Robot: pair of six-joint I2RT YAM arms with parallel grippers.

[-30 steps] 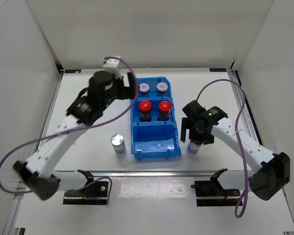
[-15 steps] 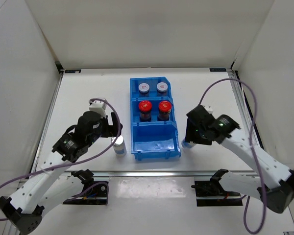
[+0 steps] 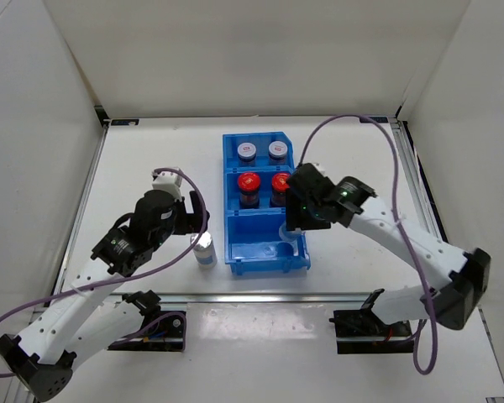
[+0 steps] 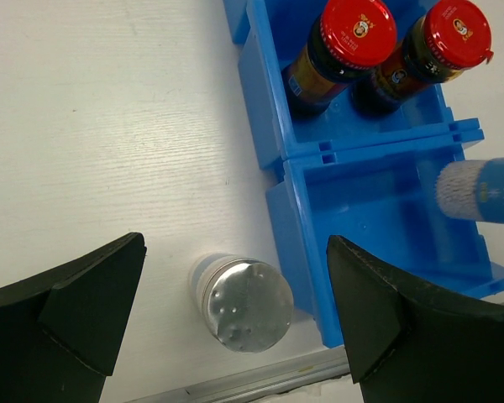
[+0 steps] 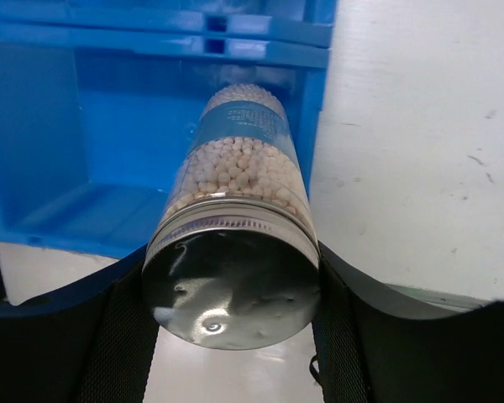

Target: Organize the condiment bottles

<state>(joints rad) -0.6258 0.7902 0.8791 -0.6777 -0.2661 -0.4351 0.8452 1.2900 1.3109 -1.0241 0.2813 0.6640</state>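
Over the front compt of the blue bin (image 3: 267, 262), your right gripper (image 5: 231, 256) is clamped on a silver-cap bottle (image 5: 244, 151), w/ fingers snug against its sides just below the cap. The bottle is tilted, lower end pointing down into the compt, close to the bin's right wall. Can't tell if it touches the floor.

Left of the bin, on the table (image 3: 151, 159), the 2nd silver-cap bottle (image 4: 245, 304) stands upright just beside the bin's left wall. Your left gripper (image 4: 235, 243) hangs over it w/ jaws spread wide and nothing held. In the wrist view the bottle sits btw the two fingers, apart from both.

Top cam gives the layout: two white-grey-lid bottles (image 3: 247, 151) side by side in the back compt, two red-cap jars (image 3: 249, 182) in the middle one. It hides most of the held bottle under the right wrist.

Right wrist cam shows what top doesn't: white pellets inside, a blue label band, a shiny cap.

Left wrist cam shows the red-cap jars' dark glass & labels, plus the held bottle's lower end coming in from the right edge.
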